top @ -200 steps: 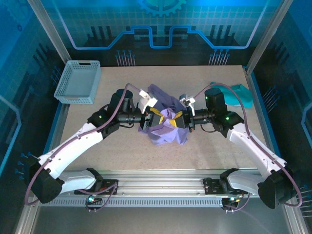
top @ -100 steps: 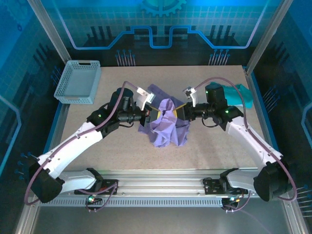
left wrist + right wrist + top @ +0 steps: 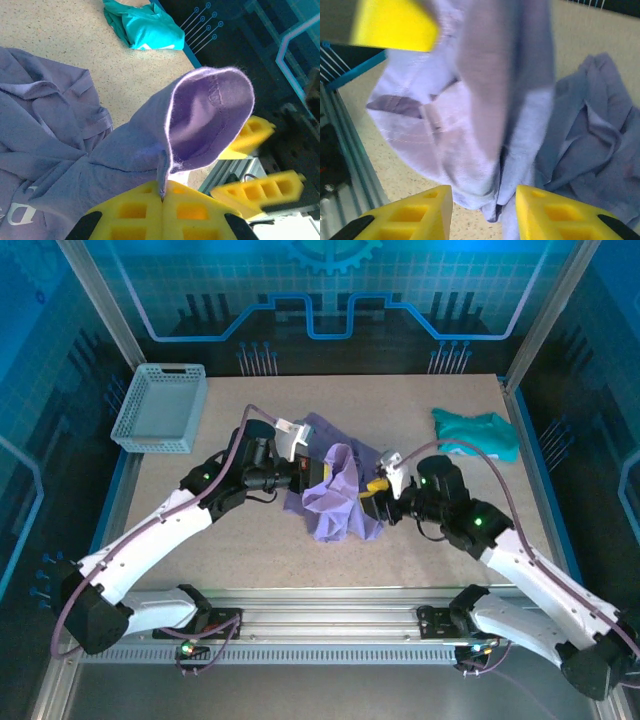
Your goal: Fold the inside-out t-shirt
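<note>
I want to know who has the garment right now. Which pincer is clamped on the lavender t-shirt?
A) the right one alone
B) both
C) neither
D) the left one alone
D: in the left wrist view the left pincer is shut on a fold of the lavender t-shirt, while in the right wrist view the right pincer has its jaws apart.

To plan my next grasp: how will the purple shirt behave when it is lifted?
Likely floppy: the shirt hangs in loose folds from the left claw. Probably light, as a pinch on its edge holds it up.
</note>
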Available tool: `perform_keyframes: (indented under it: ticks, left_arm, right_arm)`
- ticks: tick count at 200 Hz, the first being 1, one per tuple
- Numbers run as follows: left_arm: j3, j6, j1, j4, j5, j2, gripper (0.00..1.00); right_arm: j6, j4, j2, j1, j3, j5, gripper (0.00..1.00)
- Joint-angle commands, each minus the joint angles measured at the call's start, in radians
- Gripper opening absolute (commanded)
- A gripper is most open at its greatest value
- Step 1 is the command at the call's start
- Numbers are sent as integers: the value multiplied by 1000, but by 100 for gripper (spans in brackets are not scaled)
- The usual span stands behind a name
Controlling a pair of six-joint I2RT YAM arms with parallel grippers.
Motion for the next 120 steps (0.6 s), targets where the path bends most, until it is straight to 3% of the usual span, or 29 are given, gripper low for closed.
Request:
perform_keyframes:
  ticks: [1, 44, 120]
  left_arm:
    - [20, -28, -8, -18, -13, 4, 0]
    - [25, -29, -9, -24, -20, 5, 0]
    - [37, -28, -10, -28, -17, 10, 0]
  right_arm:
    - [-136, 75, -23, 81, -8, 173, 38]
    - [-263, 68, 44, 219, 61, 342, 38]
    - [-354, 50, 196, 271, 159, 375, 40]
